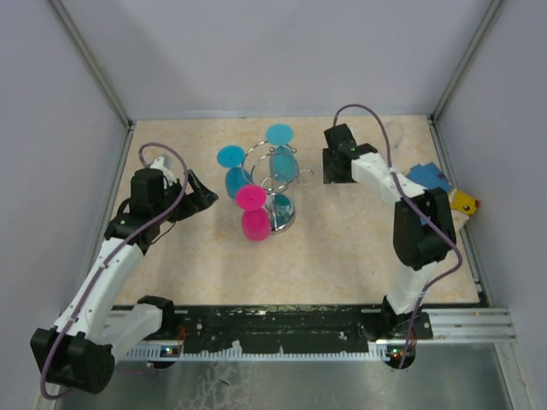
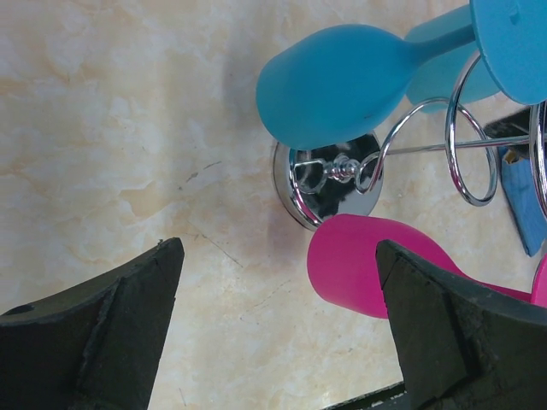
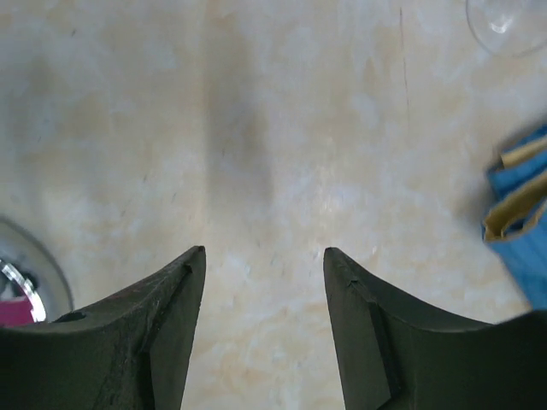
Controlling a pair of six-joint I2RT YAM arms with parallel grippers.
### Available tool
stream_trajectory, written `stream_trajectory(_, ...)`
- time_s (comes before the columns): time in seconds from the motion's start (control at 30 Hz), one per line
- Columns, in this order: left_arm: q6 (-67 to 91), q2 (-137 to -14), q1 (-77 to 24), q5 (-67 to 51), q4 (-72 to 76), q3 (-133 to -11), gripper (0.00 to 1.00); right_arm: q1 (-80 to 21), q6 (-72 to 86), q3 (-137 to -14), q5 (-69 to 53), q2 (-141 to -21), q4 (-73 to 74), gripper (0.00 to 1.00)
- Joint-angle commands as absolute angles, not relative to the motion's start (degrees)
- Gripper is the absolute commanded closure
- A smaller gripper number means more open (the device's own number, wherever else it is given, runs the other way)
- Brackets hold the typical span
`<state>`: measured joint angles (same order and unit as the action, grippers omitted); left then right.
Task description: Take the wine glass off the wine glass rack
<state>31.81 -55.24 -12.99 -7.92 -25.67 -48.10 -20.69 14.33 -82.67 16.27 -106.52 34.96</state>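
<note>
Chrome wine glass rack [image 1: 278, 184] stood mid-tabletop [image 1: 359, 248]; pink wine glass [image 1: 254, 218] and blue glasses [image 1: 235, 179] hung inverted, feet caught in its loops. Left gripper [image 1: 203, 193] gaped wide toward pink, probably lining up a grab. Right gripper [image 3: 265, 252] parted, empty, above tabletop.

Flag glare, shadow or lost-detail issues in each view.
Top external: even diffuse light, faint shadows, wine glass rack small but sharp. Left wrist: the rack's mirror base throws bright glints; left gripper fingers near-black, detail lost. Right wrist: soft vertical shadow band on the table; clear glass at the top edge barely visible.
</note>
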Motion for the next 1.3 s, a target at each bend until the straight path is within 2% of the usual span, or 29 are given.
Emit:
stream_trajectory(0.0, 30.7, -52.7, -12.7, -4.1, -27.8, -50.1, 0.0, -23.3, 22.3, -74.4, 18.2, -91.0, 36.1, 0.42)
stream_trajectory(0.1, 30.4, -51.8, -12.7, -3.0, -28.7, -50.3, 0.0, -24.6, 26.2, -65.9, 16.8, -77.0, 35.1, 0.52)
stream_trajectory(0.13, 30.5, -51.6, -12.7, -2.9, -28.8, -50.2, 0.01, -24.8, 27.5, -63.2, 15.5, -72.3, 34.7, 0.62)
stream_trajectory(0.2, 30.6, -51.4, -12.7, -3.4, -28.9, -50.2, 0.0, -24.9, 29.7, -57.9, 10.5, -62.0, 33.0, 0.98)
stream_trajectory(0.23, 30.6, -51.4, -12.7, -3.6, -28.9, -50.2, 0.0, -25.0, 30.9, -56.0, 9.0, -57.5, 32.7, 1.0)
stream_trajectory(0.33, 31.2, -51.5, -12.7, -4.5, -28.9, -49.9, 0.0, -25.0, 33.5, -55.0, 7.1, -46.5, 34.5, 1.0)
stream_trajectory(0.43, 32.1, -51.4, -12.7, -6.1, -28.1, -49.4, 0.0, -25.1, 37.5, -55.1, -5.8, -42.2, 31.0, 0.87)
stream_trajectory(0.47, 32.3, -51.4, -12.7, -6.3, -27.8, -49.3, 0.0, -25.4, 39.0, -54.5, -10.1, -42.0, 28.8, 0.86)
stream_trajectory(0.53, 32.5, -51.4, -12.7, -6.5, -27.1, -49.1, 0.0, -28.7, 41.3, -53.4, -13.0, -43.1, 24.3, 0.85)
stream_trajectory(0.6, 32.7, -51.6, -12.7, -6.6, -26.9, -49.0, 0.0, -34.5, 42.0, -53.4, -10.4, -46.3, 21.8, 0.82)
stream_trajectory(0.7, 33.0, -51.7, -12.7, -7.3, -27.3, -48.9, 0.0, -41.0, 43.0, -53.8, -8.4, -52.4, 17.3, 0.71)
stream_trajectory(0.77, 33.1, -51.2, -12.7, -7.4, -27.6, -48.8, 0.0, -41.9, 44.1, -53.6, -8.5, -55.2, 14.0, 0.58)
stream_trajectory(0.83, 33.0, -50.5, -12.7, -6.9, -27.8, -48.5, 0.0, -41.9, 44.8, -54.2, -9.2, -57.7, 11.9, 0.51)
stream_trajectory(1.0, 32.7, -49.9, -12.7, -6.8, -27.7, -48.6, 0.0, -42.2, 46.3, -56.4, -12.4, -63.8, 7.3, 0.49)
stream_trajectory(1.27, 32.5, -49.8, -12.8, -7.4, -27.7, -48.6, 0.0, -42.6, 46.7, -60.0, -13.7, -69.6, 3.5, 0.52)
